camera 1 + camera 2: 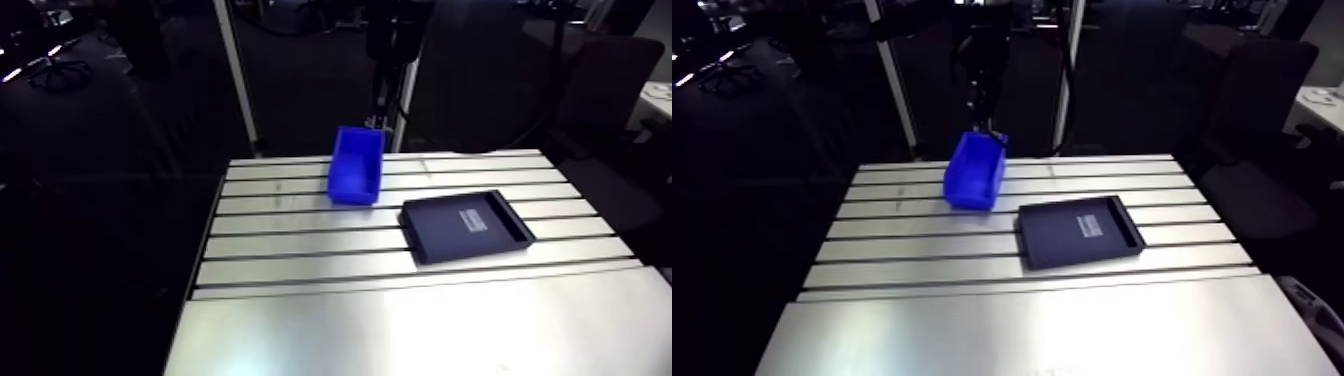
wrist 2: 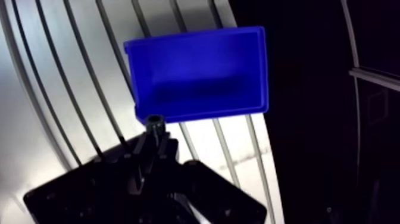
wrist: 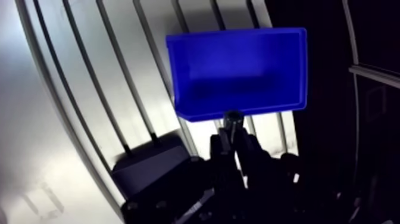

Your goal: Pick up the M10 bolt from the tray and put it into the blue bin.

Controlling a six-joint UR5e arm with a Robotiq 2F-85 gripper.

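Starting at the left of the arm view, we see the slotted table (image 1: pixel 300 330) lying bare, then the blue bin (image 1: pixel 355 165) standing open-topped across the far slots. About the bin's far end hangs the gripper (image 2: pixel 153 136). In the wrist view we read its jaws as drawn together and clamped on the M10 bolt (image 2: pixel 156 122), a short dark stub with a socket-like recess in its end, poking out past the fingertips. So the bolt is held in the air. Seen from the wrist, it sits at the bin rim nearest the gripper rather than squarely over the hollow, and we cannot tell how high above the rim it is. We judge the bolt to be small, dense, rigid steel, smooth enough to slip or pivot in a two-finger pinch, so the shank, taken across its width, is the place to hold it. It is not fragile, and a short drop should not hurt it. Further right lies the tray (image 1: pixel 465 227), black and shallow, near the bin but apart from it, with a pale label (image 1: pixel 472 220) on its floor and no bolt that we can make out. Nothing stands between gripper and bin. The one obstacle we foresee is the bin's own wall, off which a badly centred bolt could bounce onto the table.
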